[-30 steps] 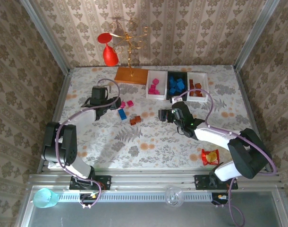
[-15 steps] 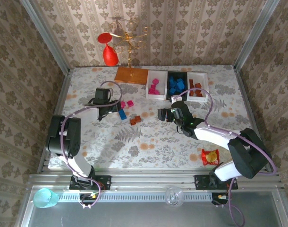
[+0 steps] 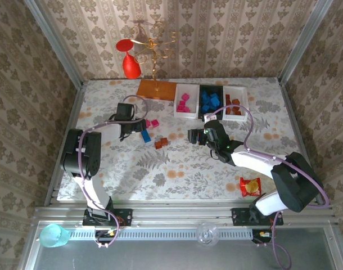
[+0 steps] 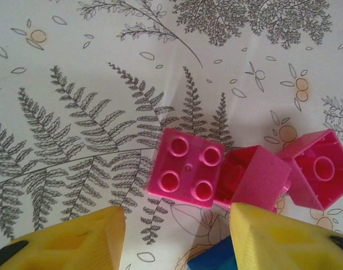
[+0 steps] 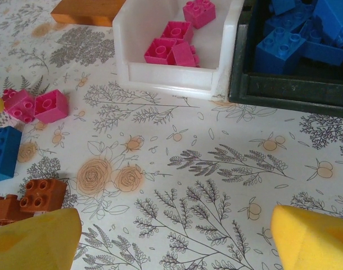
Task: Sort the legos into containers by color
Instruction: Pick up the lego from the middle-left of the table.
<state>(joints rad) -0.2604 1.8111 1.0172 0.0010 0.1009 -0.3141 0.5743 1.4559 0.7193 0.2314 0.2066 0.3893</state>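
Three pink legos (image 4: 186,168) lie in a cluster just beyond my left gripper (image 4: 176,216), which is open with bare cloth between its yellow fingers. A blue lego (image 4: 213,259) lies low against its right finger. From above, my left gripper (image 3: 139,125) is beside the pink legos (image 3: 154,122), the blue one (image 3: 145,136) and brown ones (image 3: 161,143). My right gripper (image 5: 174,225) is open over bare cloth, short of the containers. The white tray (image 5: 171,76) holds pink legos, the black tray (image 5: 284,90) blue ones, and a second white tray (image 3: 234,104) brown ones.
A gold stand on an orange-brown base (image 3: 156,89) with a red ornament (image 3: 131,64) stands at the back, left of the trays. A red-yellow snack packet (image 3: 251,186) lies at the front right, near my right arm's base.
My left gripper has come down to the pink legos, and its fingers have narrowed. My right arm has hardly moved.
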